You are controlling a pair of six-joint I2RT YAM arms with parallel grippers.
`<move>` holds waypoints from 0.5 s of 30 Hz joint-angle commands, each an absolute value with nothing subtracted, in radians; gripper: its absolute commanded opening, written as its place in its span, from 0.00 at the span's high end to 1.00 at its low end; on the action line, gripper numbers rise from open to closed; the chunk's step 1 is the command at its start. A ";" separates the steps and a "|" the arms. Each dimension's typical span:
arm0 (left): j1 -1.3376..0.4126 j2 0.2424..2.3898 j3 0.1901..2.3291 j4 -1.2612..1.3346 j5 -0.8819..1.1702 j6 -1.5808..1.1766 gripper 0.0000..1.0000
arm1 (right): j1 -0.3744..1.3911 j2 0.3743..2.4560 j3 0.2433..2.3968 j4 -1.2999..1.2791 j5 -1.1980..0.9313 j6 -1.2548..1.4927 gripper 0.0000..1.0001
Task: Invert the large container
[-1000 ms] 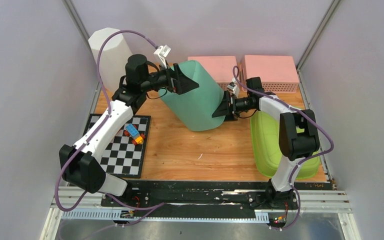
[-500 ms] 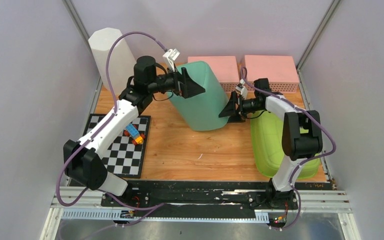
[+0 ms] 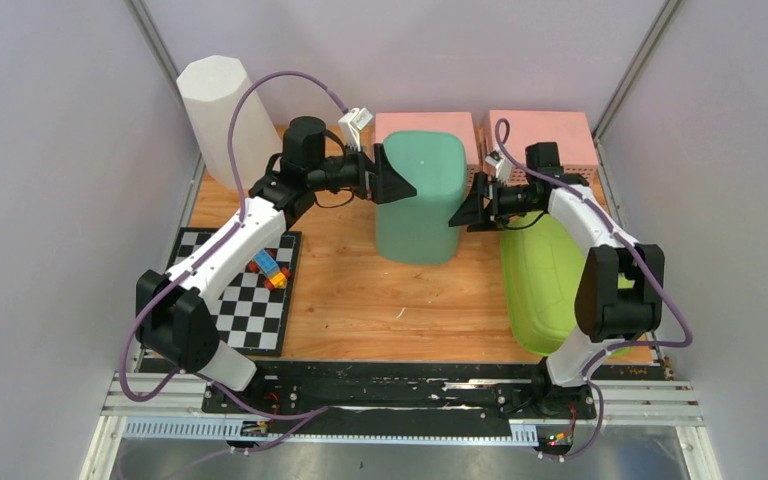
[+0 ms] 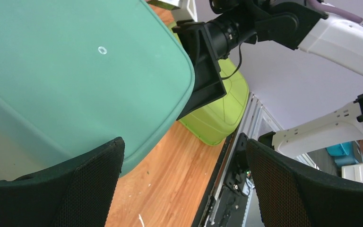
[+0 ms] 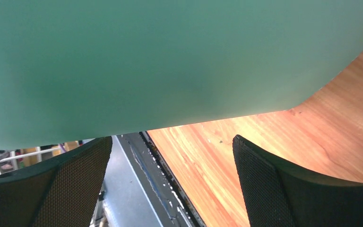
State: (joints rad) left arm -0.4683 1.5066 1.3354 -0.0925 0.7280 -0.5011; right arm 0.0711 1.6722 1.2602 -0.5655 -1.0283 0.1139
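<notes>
The large container (image 3: 418, 200) stood upright on its mouth at the 12 o'clock end of the table (image 3: 380, 300), closed base facing up, flat on the wood.

Your left gripper (image 3: 392, 182) sat at its 9 o'clock side, up near the top edge, jaws spread as wide as they go. In the left wrist view the teal base filled the space above one finger (image 4: 75, 184). I could not tell whether that finger touched the wall, and nothing was clamped.

Your right gripper (image 3: 467, 210) sat at the container's 3 o'clock side, just beside the wall, jaws also fully spread. The right wrist view showed the teal wall close above both fingers (image 5: 283, 189), with no grip on it.

Further out, two pink boxes (image 3: 540, 135) lay at 12 and 2 o'clock behind the container. A lime tub (image 3: 545, 280) lay at 4 o'clock. A checkerboard mat (image 3: 250, 300) carrying toy bricks (image 3: 270, 268) lay at 8 o'clock, and a white column (image 3: 222, 115) stood at 10 o'clock.
</notes>
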 commanded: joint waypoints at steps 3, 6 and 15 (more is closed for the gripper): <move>-0.480 1.502 1.343 -0.106 0.730 -0.491 0.00 | 0.053 1.619 1.325 -0.607 -0.950 0.073 0.00; -0.480 1.482 1.361 -0.119 0.729 -0.480 0.00 | 0.042 1.603 1.351 -0.607 -0.933 0.077 0.00; -0.480 1.394 1.406 -0.226 0.640 -0.368 0.00 | 0.019 1.559 1.444 -0.589 -0.958 0.128 0.00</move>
State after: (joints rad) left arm -0.4721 1.4673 1.3647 -0.1650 0.7029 -0.4500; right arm 0.0341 1.6039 1.3876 -0.5945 -0.9554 0.1047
